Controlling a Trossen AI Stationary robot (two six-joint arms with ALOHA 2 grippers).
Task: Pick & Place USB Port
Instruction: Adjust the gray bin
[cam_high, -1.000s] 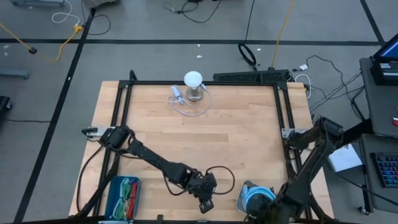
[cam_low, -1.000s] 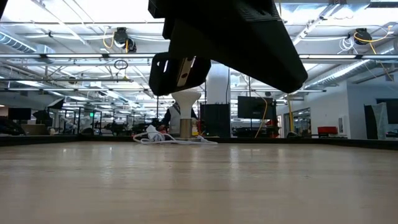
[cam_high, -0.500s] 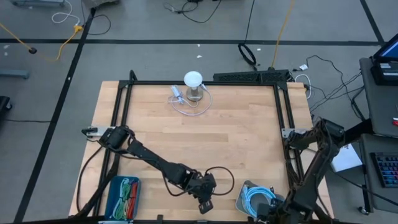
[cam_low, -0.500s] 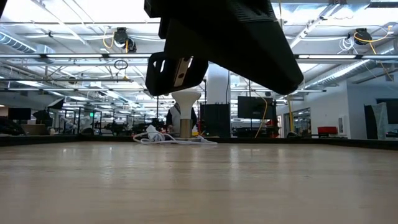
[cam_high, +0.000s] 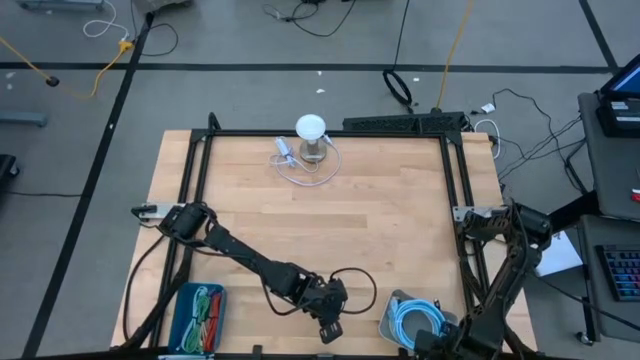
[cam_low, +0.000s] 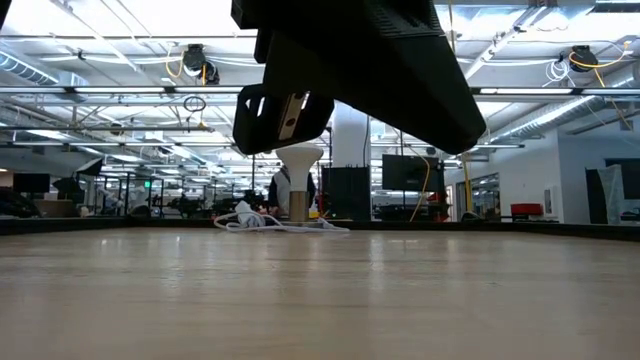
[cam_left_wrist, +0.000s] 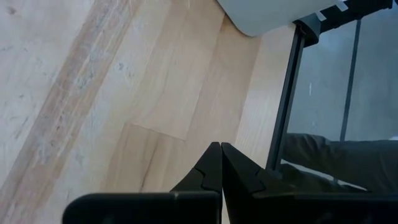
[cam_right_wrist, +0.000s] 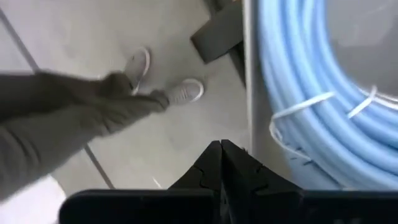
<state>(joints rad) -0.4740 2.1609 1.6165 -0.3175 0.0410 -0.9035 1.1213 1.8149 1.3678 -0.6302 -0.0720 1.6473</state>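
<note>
A white round-topped stand (cam_high: 311, 128) sits by the table's far edge, with a looped white cable (cam_high: 305, 170) and a small grey-white plug piece (cam_high: 285, 150) lying beside it; the low view shows them far off (cam_low: 285, 215). My left gripper (cam_high: 330, 328) hovers near the table's near edge, far from them, fingers shut (cam_left_wrist: 221, 149) on nothing. My right gripper (cam_right_wrist: 221, 146) is shut too and empty, off the near right corner beside the bin of blue cable (cam_high: 410, 318). The right arm (cam_high: 490, 290) folds down the table's right side.
A grey bin with a blue cable coil (cam_right_wrist: 311, 81) sits at the near right; a blue bin of green and red cables (cam_high: 198, 315) at the near left. A black frame rail (cam_high: 325, 134) rims the table. A person's legs and shoes (cam_right_wrist: 168, 93) show beyond the near edge.
My right arm has drawn back toward the table's near edge, its gripper sliding past the blue-cable bin and its elbow swinging out to the right. The left arm has barely shifted.
</note>
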